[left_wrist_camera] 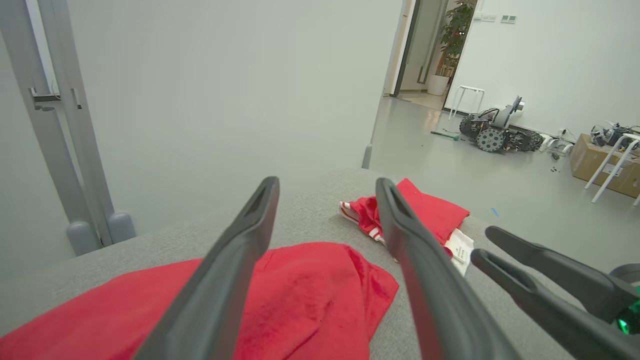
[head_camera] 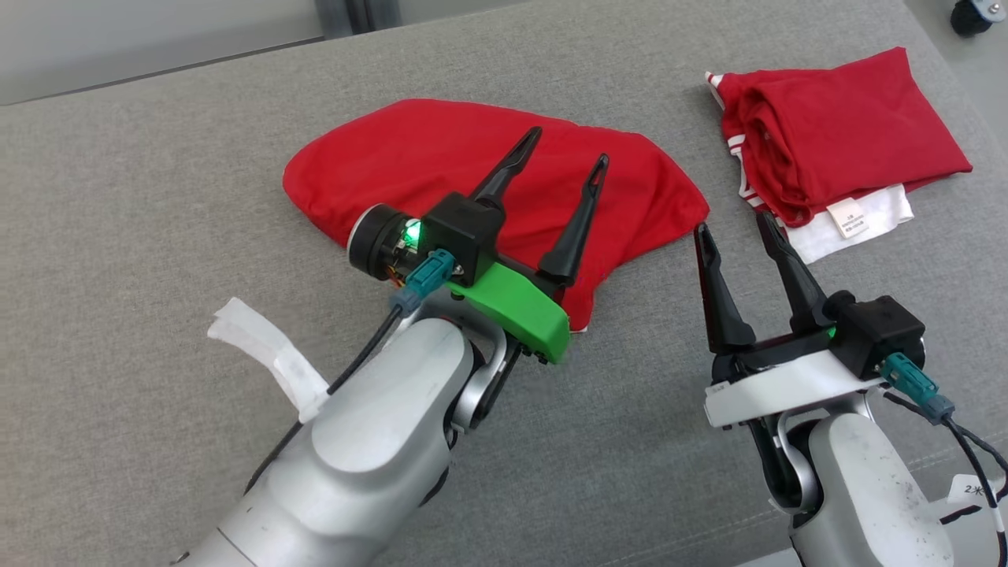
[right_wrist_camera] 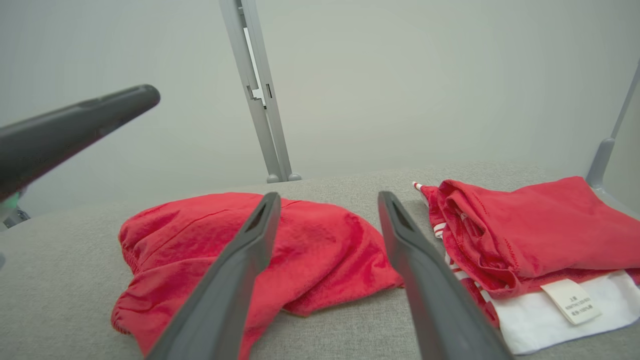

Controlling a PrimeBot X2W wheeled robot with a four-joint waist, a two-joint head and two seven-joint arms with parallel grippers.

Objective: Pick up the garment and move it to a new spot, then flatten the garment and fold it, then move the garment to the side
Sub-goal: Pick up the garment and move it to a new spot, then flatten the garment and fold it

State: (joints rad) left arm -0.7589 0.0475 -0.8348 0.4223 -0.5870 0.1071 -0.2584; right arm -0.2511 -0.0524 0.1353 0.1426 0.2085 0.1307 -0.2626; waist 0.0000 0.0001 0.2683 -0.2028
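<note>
Left gripper point(head_camera: 568, 146), right gripper point(head_camera: 732, 223): fingers apart (both empty). Two red garments: flat garment point(head_camera: 441, 157), folded garment point(head_camera: 850, 134).

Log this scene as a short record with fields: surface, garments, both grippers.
surface: grey fabric-covered top
garment in work: red garment, lying loosely spread near the middle, not neatly folded
side pile: folded striped garment, red, on a white cloth with a label, at the right
left gripper: open, over the red garment, holding nothing
right gripper: open, over the gap between the two garments, holding nothing
</note>
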